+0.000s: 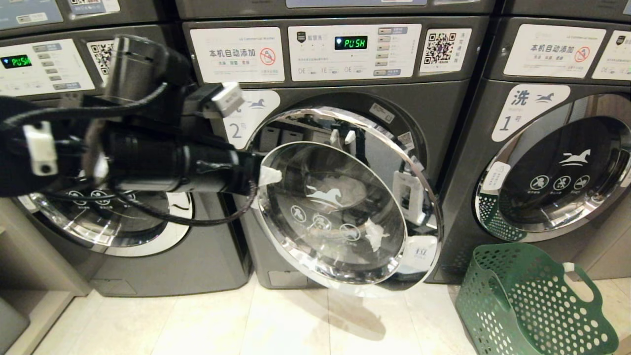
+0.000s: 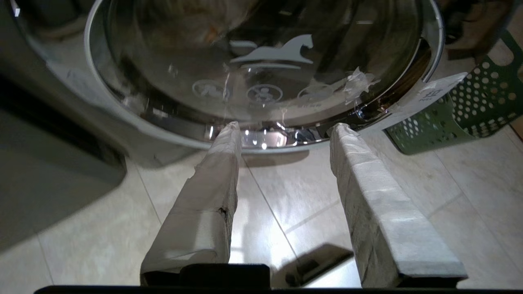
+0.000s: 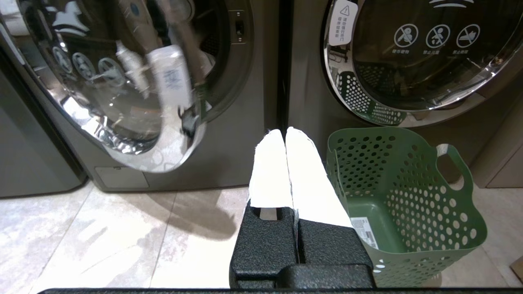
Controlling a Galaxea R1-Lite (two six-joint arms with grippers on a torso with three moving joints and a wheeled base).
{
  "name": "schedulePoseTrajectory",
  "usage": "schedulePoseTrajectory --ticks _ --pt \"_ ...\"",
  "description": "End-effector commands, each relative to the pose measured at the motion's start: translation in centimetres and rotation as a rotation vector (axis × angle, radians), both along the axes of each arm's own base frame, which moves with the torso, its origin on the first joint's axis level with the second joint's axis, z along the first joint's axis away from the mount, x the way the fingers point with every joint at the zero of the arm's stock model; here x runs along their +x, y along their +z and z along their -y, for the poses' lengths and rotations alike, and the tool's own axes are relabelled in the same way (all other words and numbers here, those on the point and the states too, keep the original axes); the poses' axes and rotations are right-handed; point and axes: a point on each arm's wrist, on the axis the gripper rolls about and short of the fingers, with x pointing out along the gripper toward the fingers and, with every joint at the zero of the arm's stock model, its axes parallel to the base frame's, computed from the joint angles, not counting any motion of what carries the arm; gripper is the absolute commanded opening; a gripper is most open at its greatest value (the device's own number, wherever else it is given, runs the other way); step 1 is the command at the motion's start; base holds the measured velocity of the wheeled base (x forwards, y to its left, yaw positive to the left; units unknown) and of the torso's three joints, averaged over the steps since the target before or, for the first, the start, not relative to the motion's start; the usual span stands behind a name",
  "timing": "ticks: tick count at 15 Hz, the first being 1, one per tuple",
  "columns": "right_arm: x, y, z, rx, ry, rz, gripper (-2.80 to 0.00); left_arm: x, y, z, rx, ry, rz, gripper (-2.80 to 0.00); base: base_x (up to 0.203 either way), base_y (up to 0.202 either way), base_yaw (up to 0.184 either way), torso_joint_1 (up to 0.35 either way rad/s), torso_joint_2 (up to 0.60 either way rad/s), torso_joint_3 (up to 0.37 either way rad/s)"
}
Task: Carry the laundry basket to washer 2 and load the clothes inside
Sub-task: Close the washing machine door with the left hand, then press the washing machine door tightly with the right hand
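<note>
**Empty basket, door half open**

The left gripper [image 2: 282, 128] is sitting closest to the camera, hanging out in front of washer 2 [image 1: 443, 148]. Its jaws are standing apart with nothing between them. Their tips are coming right up to the shiny rim of the round door [image 1: 340, 212], though I cannot tell if they are touching it. The door is hanging partly open, swung out over the floor [image 1: 197, 325], so I think the arm is there to push it.

The right gripper [image 3: 286, 136] is waiting low near the laundry basket [image 3: 408, 196], with its jaws pressed together and holding nothing.

The basket is standing on the floor in front of washer 1 [image 1: 552, 162], just beside washer 2 (its inside is looking bare). Pale clothes are showing dimly through the door glass, so they are probably in the drum by now.
</note>
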Motion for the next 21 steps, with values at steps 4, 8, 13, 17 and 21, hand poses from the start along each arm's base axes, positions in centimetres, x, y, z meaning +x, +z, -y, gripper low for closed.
schedulePoseTrajectory --ticks 4,8,13,17,21 --pt "-0.2 1.4 -0.1 -0.054 0.046 0.029 -2.80 1.4 -1.6 7.3 -0.015 -0.030 0.190 -2.80 0.000 0.000 0.000 0.000 0.00 0.000" --pt "2.9 9.2 -0.3 -0.054 0.099 -0.069 -2.80 -2.4 1.3 4.2 -0.082 0.105 0.236 -2.80 0.000 0.000 0.000 0.000 0.00 0.000" --pt "20.0 9.2 -0.8 -0.076 0.156 -0.425 -2.80 -9.8 6.1 -3.8 -0.228 0.203 0.346 -2.80 0.000 0.000 0.000 0.000 0.00 0.000" --pt "30.6 3.1 -1.7 -0.104 0.197 -0.395 -2.80 -17.2 6.1 -10.8 -0.213 0.293 0.374 -2.80 0.000 0.000 0.000 0.000 0.00 0.000" --pt "35.4 -0.8 -3.1 -0.107 0.362 -0.222 -2.80 -21.1 4.5 -14.5 -0.126 0.368 0.341 -2.80 0.000 0.000 0.000 0.000 0.00 0.000"
